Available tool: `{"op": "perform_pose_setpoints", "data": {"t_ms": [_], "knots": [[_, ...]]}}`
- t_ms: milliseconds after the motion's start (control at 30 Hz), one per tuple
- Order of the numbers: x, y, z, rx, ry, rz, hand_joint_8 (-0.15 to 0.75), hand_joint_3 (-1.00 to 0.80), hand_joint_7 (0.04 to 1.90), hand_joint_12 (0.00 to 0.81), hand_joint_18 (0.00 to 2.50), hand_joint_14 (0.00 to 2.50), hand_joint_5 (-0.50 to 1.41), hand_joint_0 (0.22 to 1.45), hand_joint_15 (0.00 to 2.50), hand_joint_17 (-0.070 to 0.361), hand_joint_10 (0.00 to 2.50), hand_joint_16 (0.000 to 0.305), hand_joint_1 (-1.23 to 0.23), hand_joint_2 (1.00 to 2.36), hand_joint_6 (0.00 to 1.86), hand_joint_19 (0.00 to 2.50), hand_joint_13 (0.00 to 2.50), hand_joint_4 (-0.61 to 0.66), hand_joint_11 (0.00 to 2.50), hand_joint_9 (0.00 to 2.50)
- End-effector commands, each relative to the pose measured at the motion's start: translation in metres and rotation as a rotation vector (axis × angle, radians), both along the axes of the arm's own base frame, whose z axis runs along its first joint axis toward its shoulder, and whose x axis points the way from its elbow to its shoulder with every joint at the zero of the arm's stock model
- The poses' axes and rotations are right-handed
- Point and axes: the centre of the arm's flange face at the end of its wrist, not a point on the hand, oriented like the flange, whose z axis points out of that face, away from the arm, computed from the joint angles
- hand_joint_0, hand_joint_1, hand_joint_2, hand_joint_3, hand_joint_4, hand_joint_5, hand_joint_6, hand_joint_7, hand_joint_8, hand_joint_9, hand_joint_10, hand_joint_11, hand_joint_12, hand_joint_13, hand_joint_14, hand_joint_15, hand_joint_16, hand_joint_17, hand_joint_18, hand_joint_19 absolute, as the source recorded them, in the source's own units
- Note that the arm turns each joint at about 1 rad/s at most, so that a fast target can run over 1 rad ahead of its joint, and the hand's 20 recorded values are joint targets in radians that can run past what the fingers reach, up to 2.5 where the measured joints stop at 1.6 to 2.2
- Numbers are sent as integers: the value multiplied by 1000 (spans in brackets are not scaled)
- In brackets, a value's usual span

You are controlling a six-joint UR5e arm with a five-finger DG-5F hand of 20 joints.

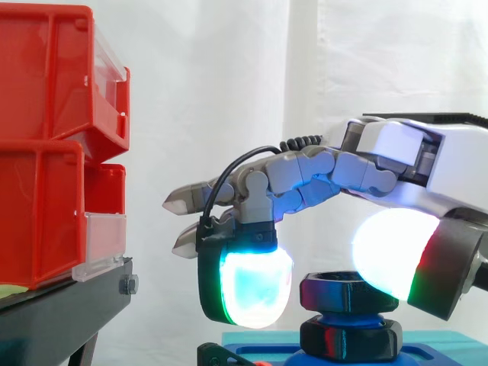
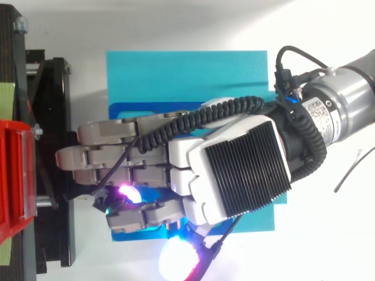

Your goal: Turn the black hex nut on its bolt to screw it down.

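Black hex nut (image 1: 347,293): seated on an upright blue bolt (image 1: 343,315), lower centre-right of the side view. A second black nut (image 1: 351,339) sits lower on the same bolt, with a short stretch of bolt bare between the two.

Bolt mount: rises from a teal plate (image 2: 187,76), which lies flat on the white tabletop (image 2: 328,246), centre of the top view.

Hand (image 2: 234,170): enters from the right edge, palm down over the plate, covering the nut from above. Fingers (image 1: 255,286): one is bent downward, its cyan-white pad level with the upper nut and just left of it, with a narrow sliver of background showing between pad and nut. The thumb pad (image 1: 393,252), glowing white, hangs at the nut's upper right and overlaps its corner in the side view; contact there cannot be confirmed. The remaining fingers are stretched out straight toward the left. Finding: the fingers are spread either side of the nut, not clamped on it.

Surroundings: stacked red bins (image 1: 46,145) on a black stand (image 1: 61,313) at the left edge, apart from the hand. White curtain (image 1: 229,76) behind
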Motion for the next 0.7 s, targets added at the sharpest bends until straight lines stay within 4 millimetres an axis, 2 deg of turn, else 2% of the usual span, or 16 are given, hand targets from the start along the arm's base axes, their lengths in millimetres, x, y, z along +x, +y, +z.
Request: {"op": "perform_pose_setpoints", "data": {"t_ms": [0, 667], "knots": [[1, 2, 1, -1, 0, 4, 284, -500, 1311, 368, 318, 0, -46, 492, 23, 121, 0, 54, -128, 1000, 590, 162, 430, 198, 11, 733], [-2, 7, 2, -14, -10, 69, 287, -500, 1275, 366, 323, 1, -51, 493, 20, 120, 0, 53, -154, 1000, 609, 161, 433, 199, 11, 734]]}}
